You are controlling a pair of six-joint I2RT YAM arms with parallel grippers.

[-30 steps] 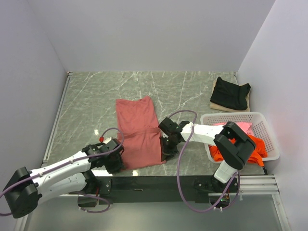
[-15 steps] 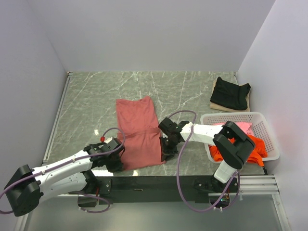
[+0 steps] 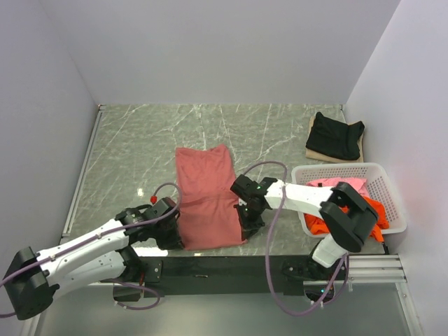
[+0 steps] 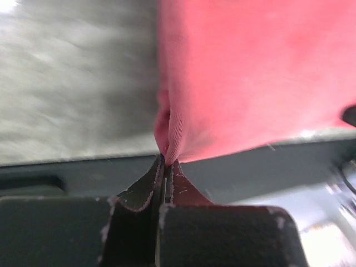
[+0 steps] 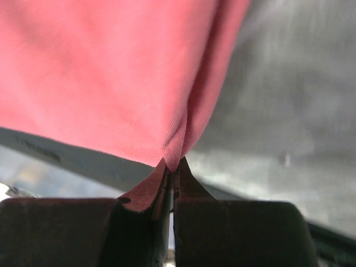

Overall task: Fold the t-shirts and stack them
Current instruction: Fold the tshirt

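The brick-red t-shirt point(image 3: 207, 196) lies as a long folded strip on the table's near middle. My left gripper point(image 3: 176, 235) is shut on its near left corner, and the cloth point(image 4: 245, 78) bunches into the tips point(image 4: 166, 160). My right gripper point(image 3: 246, 224) is shut on its near right corner, with the cloth point(image 5: 111, 72) pinched at the tips point(image 5: 173, 164). A black t-shirt point(image 3: 336, 134) lies folded at the back right. An orange t-shirt point(image 3: 364, 213) and a pink t-shirt point(image 3: 350, 185) lie in the basket.
The white lattice basket point(image 3: 336, 170) stands at the right edge. A tan board point(image 3: 311, 148) lies under the black shirt. The table's near edge with a dark rail point(image 3: 210, 262) runs just below the red shirt. Grey walls close in the left, back and right.
Both grippers have moved to the right with the red shirt's near corners, and the whole shirt has slid a little to the right across the table.
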